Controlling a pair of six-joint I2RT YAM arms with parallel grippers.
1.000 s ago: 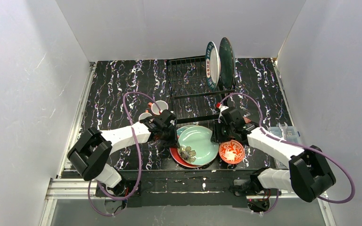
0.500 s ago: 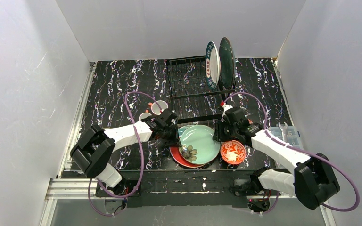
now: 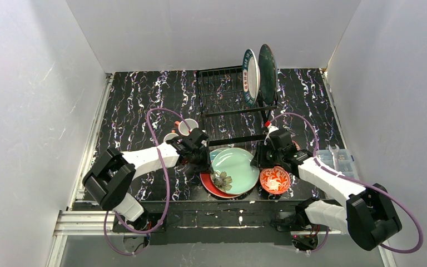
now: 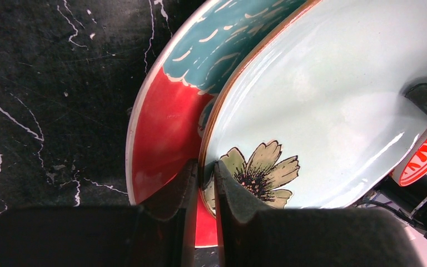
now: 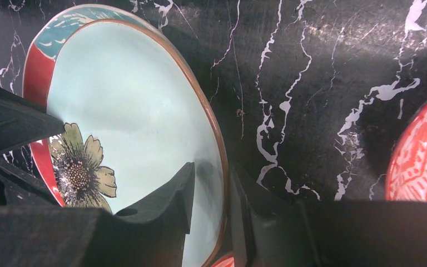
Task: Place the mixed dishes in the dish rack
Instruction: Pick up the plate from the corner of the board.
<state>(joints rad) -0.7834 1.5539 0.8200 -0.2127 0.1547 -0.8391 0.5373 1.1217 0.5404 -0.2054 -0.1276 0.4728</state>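
So the left tool [image 4: 204,167] is clenched on the pale green plate [image 4: 333,100] rim, looks like it's tipping it off the red plate [image 4: 161,122] so the right tool [image 5: 211,178] can straddle the far edge. Can't tell if that one's biting yet. The plate's low over the surface [image 3: 144,94], just short of the dish rack [image 3: 222,97].

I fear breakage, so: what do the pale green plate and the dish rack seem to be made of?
The pale green plate looks like glazed ceramic: glossy surface with reflections, painted flower, brown rim. The dish rack seems thin metal wire, coated black; not certain.
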